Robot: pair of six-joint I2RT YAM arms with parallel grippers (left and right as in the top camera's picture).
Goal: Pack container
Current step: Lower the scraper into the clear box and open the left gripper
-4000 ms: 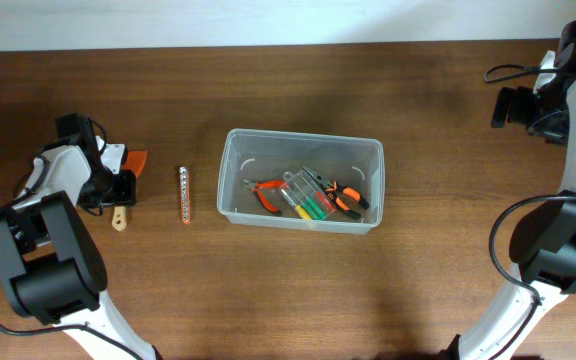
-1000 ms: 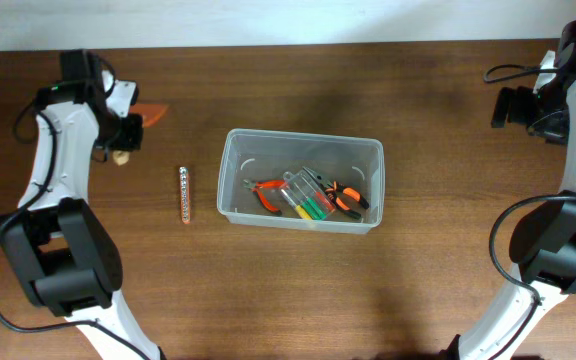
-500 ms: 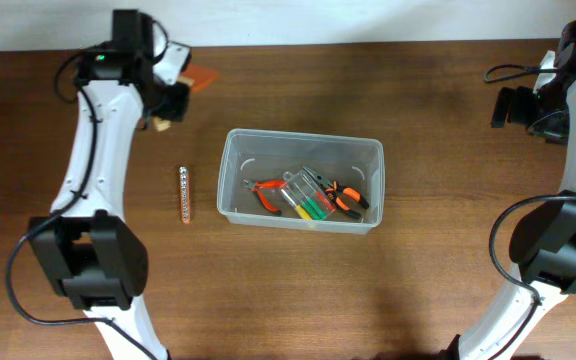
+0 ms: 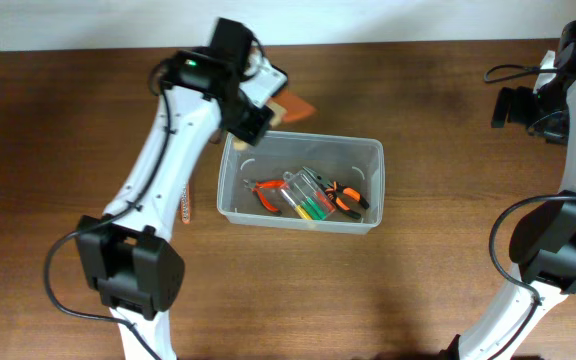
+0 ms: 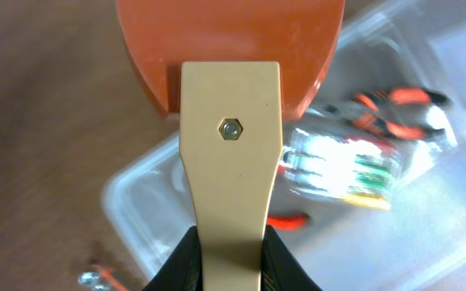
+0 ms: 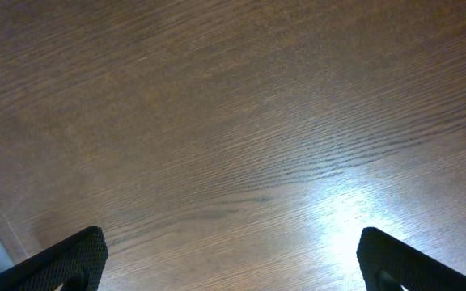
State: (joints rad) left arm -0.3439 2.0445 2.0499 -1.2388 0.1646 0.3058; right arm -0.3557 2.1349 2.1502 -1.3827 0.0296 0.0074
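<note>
Nearest us, our left gripper [image 5: 229,257] is clamped tight on the tan handle of a scraper [image 5: 231,121], whose orange blade points away. Below and beyond it lies the container [image 5: 128,198], holding pliers [image 5: 395,101] and a screwdriver case [image 5: 346,166]. From overhead, we hover at the container's far corner on the left arm's side. Our right gripper [image 6: 231,267] gapes wide, empty, well apart.

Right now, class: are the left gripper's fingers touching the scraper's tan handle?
Touching. The left wrist view shows both fingers of the left gripper pressed against the tan handle, no gap.
</note>
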